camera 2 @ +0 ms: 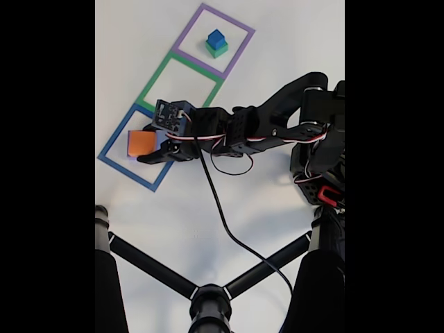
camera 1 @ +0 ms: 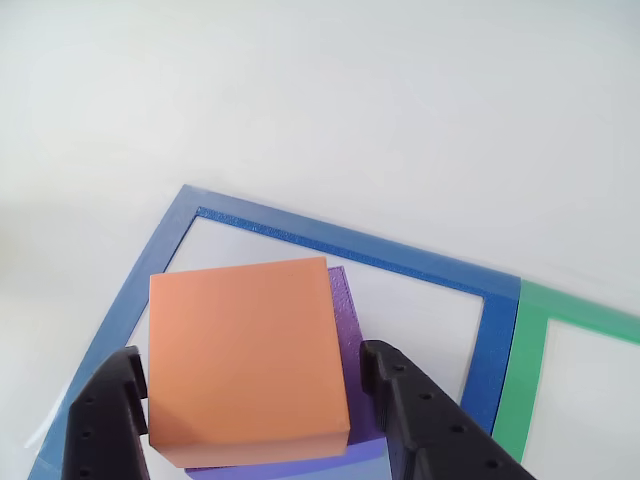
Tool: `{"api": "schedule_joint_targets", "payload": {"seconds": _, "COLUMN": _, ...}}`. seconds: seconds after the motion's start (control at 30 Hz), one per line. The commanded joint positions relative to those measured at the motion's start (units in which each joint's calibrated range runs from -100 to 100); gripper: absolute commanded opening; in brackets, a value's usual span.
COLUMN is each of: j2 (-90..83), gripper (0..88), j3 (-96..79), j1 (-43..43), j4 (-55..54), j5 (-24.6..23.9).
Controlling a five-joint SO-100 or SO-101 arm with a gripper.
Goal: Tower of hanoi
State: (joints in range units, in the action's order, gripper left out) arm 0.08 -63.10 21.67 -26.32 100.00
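Note:
The orange block (camera 1: 245, 350) lies on top of the purple block (camera 1: 348, 330) inside the blue tape square (camera 1: 350, 245); just a strip of purple shows at its right and lower edges. My gripper (camera 1: 250, 358) straddles the orange block. The left finger (camera 1: 110, 410) is against its side, and the right finger (camera 1: 400, 400) stands a little apart from it, so the gripper is open. The fixed view shows the gripper (camera 2: 144, 143) around the orange block (camera 2: 141, 142). Far off, the blue block (camera 2: 216, 37) sits on the green block (camera 2: 219, 50) in the purple tape square (camera 2: 227, 17).
A green tape square (camera 2: 152, 80) lies between the blue tape square (camera 2: 125, 173) and the purple one. A black cable (camera 2: 222, 215) trails from the arm across the white table. Black tripod legs (camera 2: 152, 267) spread along the near edge.

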Motion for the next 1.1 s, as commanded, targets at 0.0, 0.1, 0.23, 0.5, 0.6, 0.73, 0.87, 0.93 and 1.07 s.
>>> {"api": "schedule_joint_targets", "payload": {"seconds": 0.0, "j2": -0.8, "gripper": 29.7, "j3": 1.3, "j1": -1.0, "j4": -1.8, "j5": 0.0}}
{"api": "schedule_joint_targets", "payload": {"seconds": 0.1, "j2": -1.8, "gripper": 31.4, "j3": 1.3, "j1": -1.0, "j4": -2.0, "j5": 0.0}}
{"api": "schedule_joint_targets", "payload": {"seconds": 0.23, "j2": -5.7, "gripper": 32.0, "j3": 1.4, "j1": -0.7, "j4": -0.8, "j5": 0.0}}
{"api": "schedule_joint_targets", "payload": {"seconds": 0.5, "j2": -22.4, "gripper": 24.2, "j3": 11.2, "j1": -2.3, "j4": 28.5, "j5": 0.0}}
{"api": "schedule_joint_targets", "payload": {"seconds": 0.6, "j2": -28.8, "gripper": 15.4, "j3": 17.9, "j1": -3.7, "j4": 44.5, "j5": 0.0}}
{"api": "schedule_joint_targets", "payload": {"seconds": 0.73, "j2": -34.1, "gripper": 3.1, "j3": 28.7, "j1": -6.5, "j4": 65.9, "j5": -5.0}}
{"api": "schedule_joint_targets", "payload": {"seconds": 0.87, "j2": -36.3, "gripper": 0.1, "j3": 39.0, "j1": -11.0, "j4": 82.3, "j5": -3.5}}
{"api": "schedule_joint_targets", "payload": {"seconds": 0.93, "j2": -36.3, "gripper": 0.1, "j3": 45.2, "j1": -13.7, "j4": 90.0, "j5": -1.1}}
{"api": "schedule_joint_targets", "payload": {"seconds": 1.07, "j2": -35.4, "gripper": 0.0, "j3": 57.4, "j1": -18.7, "j4": 101.0, "j5": -0.9}}
